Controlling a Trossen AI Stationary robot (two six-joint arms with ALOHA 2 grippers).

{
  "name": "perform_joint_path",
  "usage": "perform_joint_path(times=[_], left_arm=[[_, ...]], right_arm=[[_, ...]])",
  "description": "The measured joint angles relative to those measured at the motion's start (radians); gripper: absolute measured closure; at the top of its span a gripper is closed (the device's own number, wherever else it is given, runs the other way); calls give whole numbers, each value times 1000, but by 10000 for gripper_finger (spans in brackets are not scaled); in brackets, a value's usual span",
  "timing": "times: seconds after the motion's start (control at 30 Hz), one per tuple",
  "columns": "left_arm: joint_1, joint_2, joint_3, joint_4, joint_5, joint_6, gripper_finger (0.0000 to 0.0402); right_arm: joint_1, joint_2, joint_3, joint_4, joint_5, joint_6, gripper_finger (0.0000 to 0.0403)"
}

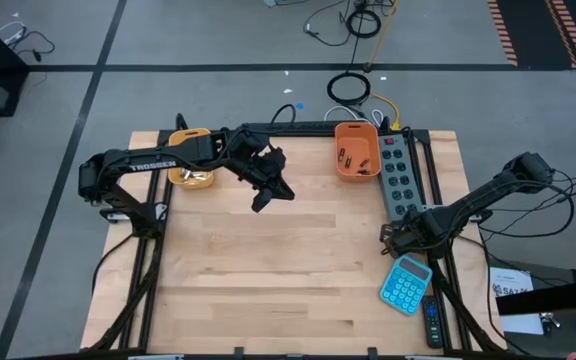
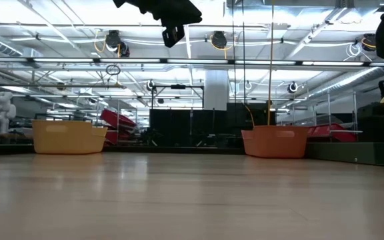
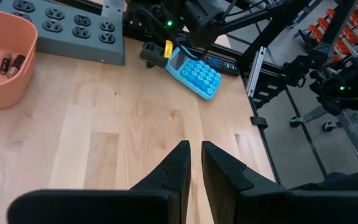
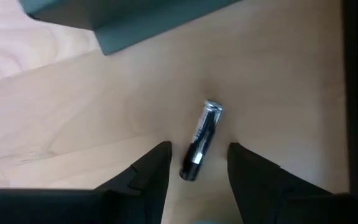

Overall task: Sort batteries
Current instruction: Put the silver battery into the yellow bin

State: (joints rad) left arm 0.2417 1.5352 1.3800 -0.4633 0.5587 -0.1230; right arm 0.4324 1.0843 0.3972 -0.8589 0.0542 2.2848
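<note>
The surface (image 1: 268,270) is a light wooden table top. At its far edge stand two plastic bins. The yellow plastic bin (image 1: 190,172) is at the far left corner, partly under the left arm, and something lies in it, but I cannot tell what. The orange plastic bin (image 1: 357,152) is at the far right, touching or just beside the long grey power strip (image 1: 400,175). In the orange bin lie a few small dark batteries (image 1: 346,156); the left wrist view shows two or three of them near its wall (image 3: 11,63).

The right pincer (image 4: 196,165) is low over the surface, near the right edge, between the power strip and the light blue calculator (image 1: 405,283). Its two dark fingers (image 4: 154,171) stand apart, one on each side of a small cylindrical battery with a dark body and silvery end (image 4: 200,142). This battery lies flat on the wood, just beside the end of the power strip. The fingers do not seem to touch it; the pincer is open around it.

The left pincer (image 3: 194,163) hangs high above the middle of the far part of the surface, near the yellow bin. Its fingers (image 3: 176,171) are almost together, with only a narrow gap, and nothing is between them.
</note>
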Motion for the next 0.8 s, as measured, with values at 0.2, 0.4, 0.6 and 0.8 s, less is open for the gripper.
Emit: perform_joint_path(times=[0.2, 0.4, 0.6, 0.8], left_arm=[[13, -2, 0, 2, 2, 0, 352], [41, -35, 1, 0, 6, -1, 352], [55, -50, 2, -24, 6, -1, 352], [51, -48, 2, -23, 6, -1, 352]], right_arm=[[4, 0, 5, 0, 16, -3, 252], [3, 0, 6, 2, 18, -1, 252], [-6, 0, 7, -1, 24, 1, 252], [-6, 2, 7, 0, 81, -22, 252]])
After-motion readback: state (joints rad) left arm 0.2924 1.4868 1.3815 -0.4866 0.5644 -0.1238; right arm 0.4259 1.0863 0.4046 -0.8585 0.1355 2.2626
